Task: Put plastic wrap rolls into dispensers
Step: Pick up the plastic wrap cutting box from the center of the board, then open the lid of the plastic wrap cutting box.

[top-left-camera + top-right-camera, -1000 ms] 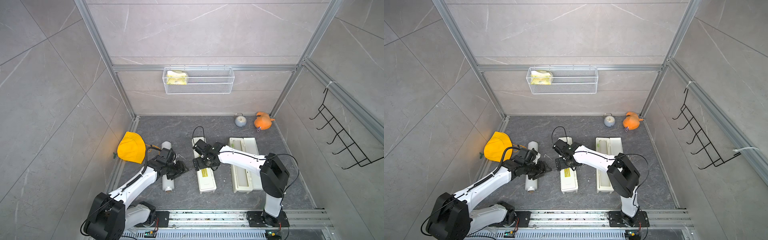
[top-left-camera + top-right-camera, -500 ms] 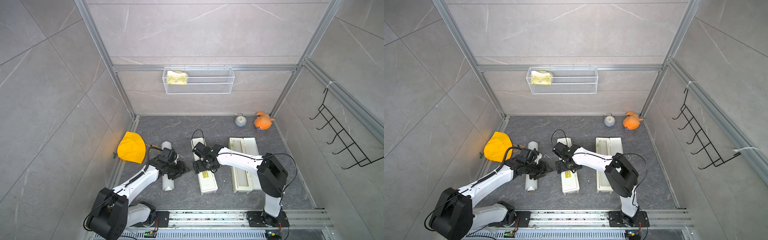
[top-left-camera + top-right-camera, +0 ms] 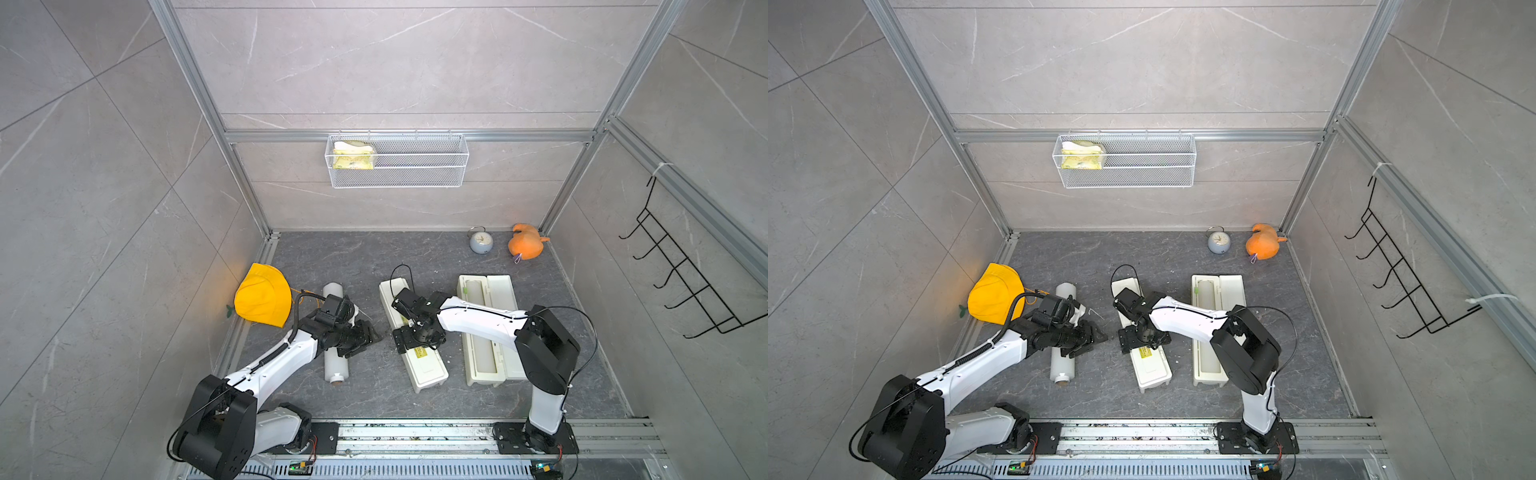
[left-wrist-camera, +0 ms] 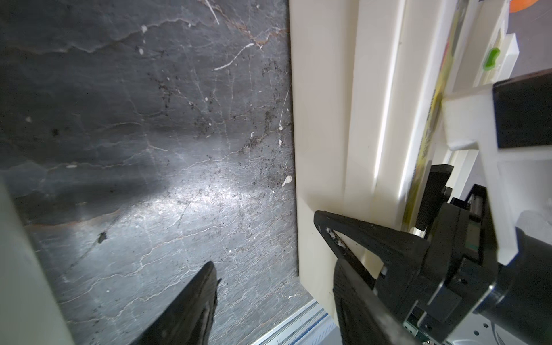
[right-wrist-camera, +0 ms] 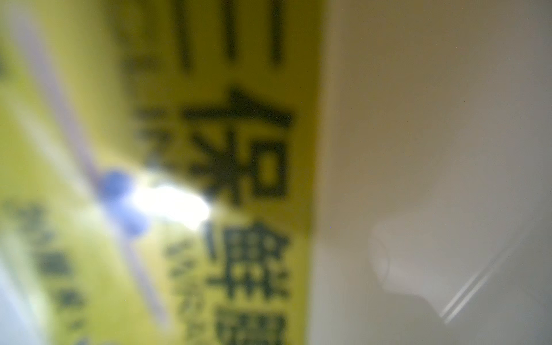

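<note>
**A:** What has moved?

**B:** The right pincer (image 3: pixel 417 340) has slipped a little toward 6 o'clock along the lid of the closed dispenser (image 3: pixel 428 372). The left pincer (image 3: pixel 370 343) has hardly stirred. Both rolls lie where they did.

**A:** Where are the rolls?

**B:** The loose roll (image 3: pixel 336 363) lies flat on the counter (image 3: pixel 374 266), running 12 to 6, with its tan core showing at the 6 o'clock end. It sits at 9 o'clock of the closed dispenser, apart from it, and the left arm crosses over its middle. The second roll (image 3: pixel 1205 293) lies in the trough of the open dispenser (image 3: pixel 500 291). That one is at 3 o'clock of the closed dispenser, with its lid folded back toward 3.

**A:** And the pincers?

**B:** The left pincer hangs over the gap between the loose roll and the closed dispenser, tips aimed at 3 o'clock. Its wrist view (image 4: pixel 264 239) shows the fingers partly apart, with only counter and the dispenser's near edge between them, so it holds nothing. The right pincer is spread wide, low over the middle of the closed lid. Its own camera shows only the blurred yellow label (image 5: pixel 224 179) and white plastic, very close. I see nothing held.

**A:** Around them?

**B:** A yellow cap (image 3: pixel 262 297) lies at 9 o'clock of the loose roll, by the wall. A small clock (image 3: pixel 481 243) and an orange plush toy (image 3: pixel 525 247) sit in the far corner at 1 o'clock. At 12, a wire basket (image 3: pixel 415 166) on the back wall holds a yellow packet (image 3: pixel 352 157).
</note>
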